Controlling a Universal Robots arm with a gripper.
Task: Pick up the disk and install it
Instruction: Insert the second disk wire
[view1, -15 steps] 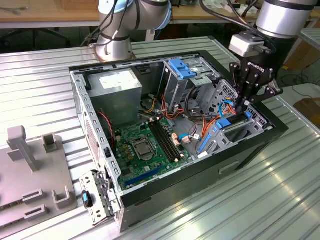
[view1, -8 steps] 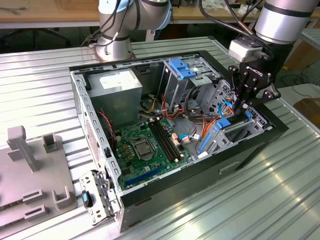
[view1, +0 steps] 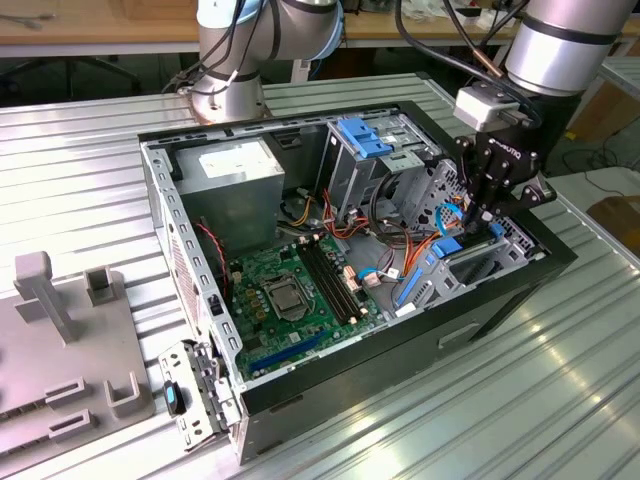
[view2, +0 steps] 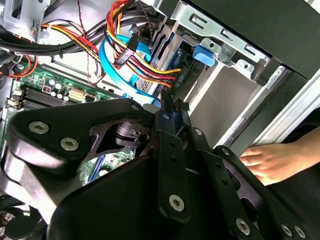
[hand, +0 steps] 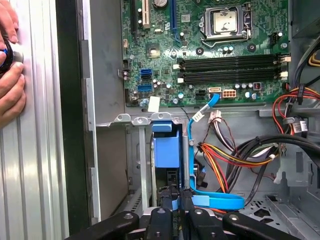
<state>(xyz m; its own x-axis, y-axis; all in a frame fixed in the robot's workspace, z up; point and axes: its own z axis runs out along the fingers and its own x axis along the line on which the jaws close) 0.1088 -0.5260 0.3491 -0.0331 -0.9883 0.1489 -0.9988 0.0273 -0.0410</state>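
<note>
Gripping disk, claw (inside case)

Ribbed metal tabletop, wooden bench behind, grey fixture plate at the exterior view's left

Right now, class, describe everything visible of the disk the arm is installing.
In the first wrist view the disk shows edge-on: a smooth blue plastic frame with a raised tab at its far end. It stands on edge inside the grey metal drive bay. The gripper has its black fingers closed on its near edge. A light blue cable curves close beside it; contact is unclear. Its label and metal faces are hidden.
</note>
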